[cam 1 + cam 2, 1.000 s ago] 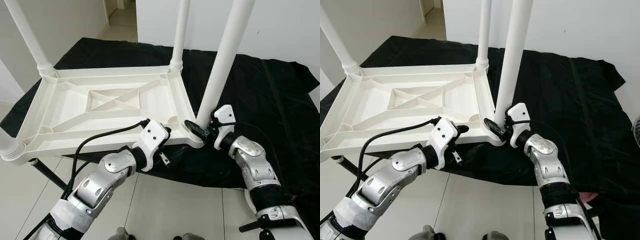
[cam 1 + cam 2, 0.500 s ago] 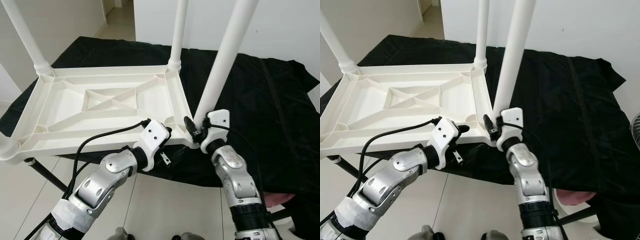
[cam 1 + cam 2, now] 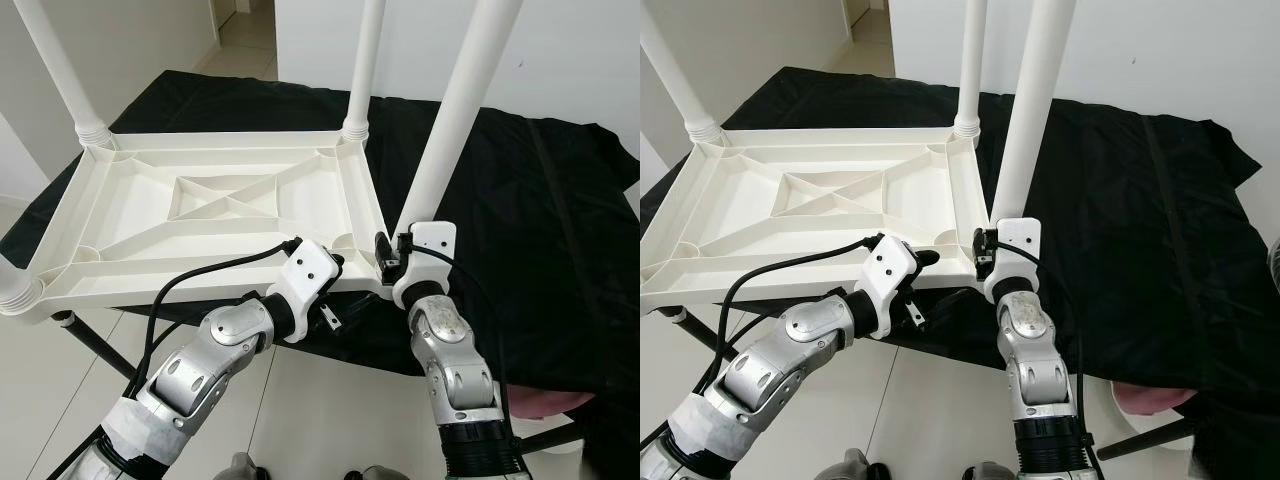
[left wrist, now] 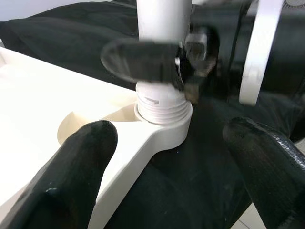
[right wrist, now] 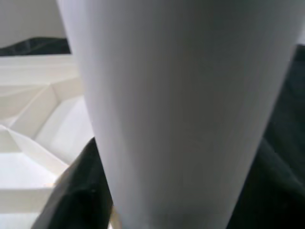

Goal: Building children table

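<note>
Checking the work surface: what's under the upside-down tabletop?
A black cloth lies under the upside-down tabletop and spreads out past its far and right edges. Near the left corner a dark support bar shows over tiled floor. The tabletop hides the rest.

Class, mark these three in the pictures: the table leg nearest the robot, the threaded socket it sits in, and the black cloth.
Table leg [image 3: 445, 130], left eye view, on the middle of its white shaft.
Threaded socket [image 4: 164, 109], left wrist view, on its ribbed collar.
Black cloth [image 3: 1140, 200], right eye view, on a bare stretch right of the leg.
</note>
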Available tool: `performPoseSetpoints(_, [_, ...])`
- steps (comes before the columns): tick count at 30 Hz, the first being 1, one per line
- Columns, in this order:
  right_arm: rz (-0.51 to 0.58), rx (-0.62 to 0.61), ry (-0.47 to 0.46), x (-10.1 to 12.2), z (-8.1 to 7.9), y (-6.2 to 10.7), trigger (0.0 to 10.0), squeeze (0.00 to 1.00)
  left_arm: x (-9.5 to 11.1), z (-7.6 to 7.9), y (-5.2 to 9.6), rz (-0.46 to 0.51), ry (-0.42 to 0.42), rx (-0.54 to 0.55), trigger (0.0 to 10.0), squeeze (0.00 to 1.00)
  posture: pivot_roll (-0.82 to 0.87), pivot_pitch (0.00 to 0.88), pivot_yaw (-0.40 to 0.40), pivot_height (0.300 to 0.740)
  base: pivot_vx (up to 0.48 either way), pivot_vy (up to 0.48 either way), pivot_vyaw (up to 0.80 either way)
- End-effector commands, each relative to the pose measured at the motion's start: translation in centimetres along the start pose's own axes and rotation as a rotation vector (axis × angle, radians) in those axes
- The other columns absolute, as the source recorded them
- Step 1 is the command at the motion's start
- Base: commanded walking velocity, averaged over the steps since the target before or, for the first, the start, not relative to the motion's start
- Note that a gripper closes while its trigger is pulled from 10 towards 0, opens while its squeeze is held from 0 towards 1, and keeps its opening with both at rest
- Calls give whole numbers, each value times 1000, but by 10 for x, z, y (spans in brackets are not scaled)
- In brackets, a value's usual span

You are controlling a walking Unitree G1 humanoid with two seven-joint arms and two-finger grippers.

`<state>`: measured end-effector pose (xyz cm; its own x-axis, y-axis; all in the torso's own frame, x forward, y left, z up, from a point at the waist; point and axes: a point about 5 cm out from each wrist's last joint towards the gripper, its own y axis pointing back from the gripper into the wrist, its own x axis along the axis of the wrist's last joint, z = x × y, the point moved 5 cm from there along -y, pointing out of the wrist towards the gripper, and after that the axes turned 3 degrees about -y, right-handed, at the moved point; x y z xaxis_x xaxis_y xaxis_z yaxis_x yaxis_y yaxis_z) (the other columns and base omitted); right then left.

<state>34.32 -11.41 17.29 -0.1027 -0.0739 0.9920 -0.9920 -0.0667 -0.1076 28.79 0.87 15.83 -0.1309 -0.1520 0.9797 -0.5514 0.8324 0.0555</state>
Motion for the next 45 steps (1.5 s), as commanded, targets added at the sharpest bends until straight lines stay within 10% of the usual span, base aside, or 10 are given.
performPoseSetpoints(1, [-1,13,-7,0,-1,0,10000,1000,-1,9,1,-4,-22,-112,10000,0,-68,36,-15,740,0,0,0])
performPoseSetpoints(12, [27,269,20,6,9,-5,10000,1000,2,-6,2,0,-38,-63,10000,0,-63,30,-19,740,0,0,0])
performPoseSetpoints(13, [8,312,28,2,9,-4,10000,0,2,-3,2,0,-31,-70,10000,0,-63,31,-18,740,0,0,0])
performPoseSetpoints(32, [-111,659,211,-23,14,-25,10000,0,4,7,-4,15,-15,-110,10000,0,-63,35,2,740,0,0,0])
performPoseSetpoints(33, [-117,677,228,-25,13,-27,5725,0,4,7,-4,15,-17,-109,10000,0,-63,35,2,740,0,0,0])
performPoseSetpoints(39, [-129,717,235,-33,12,-30,2784,0,4,6,-4,14,-22,-110,10000,0,-62,33,3,740,0,0,0])
performPoseSetpoints(40, [-136,723,240,-35,12,-29,0,0,4,6,-4,15,-23,-110,10000,0,-62,33,3,740,0,0,0])
performPoseSetpoints(45, [-152,748,220,-41,10,-26,0,0,5,5,-5,17,-26,-109,10000,0,-61,33,5,740,0,0,0])
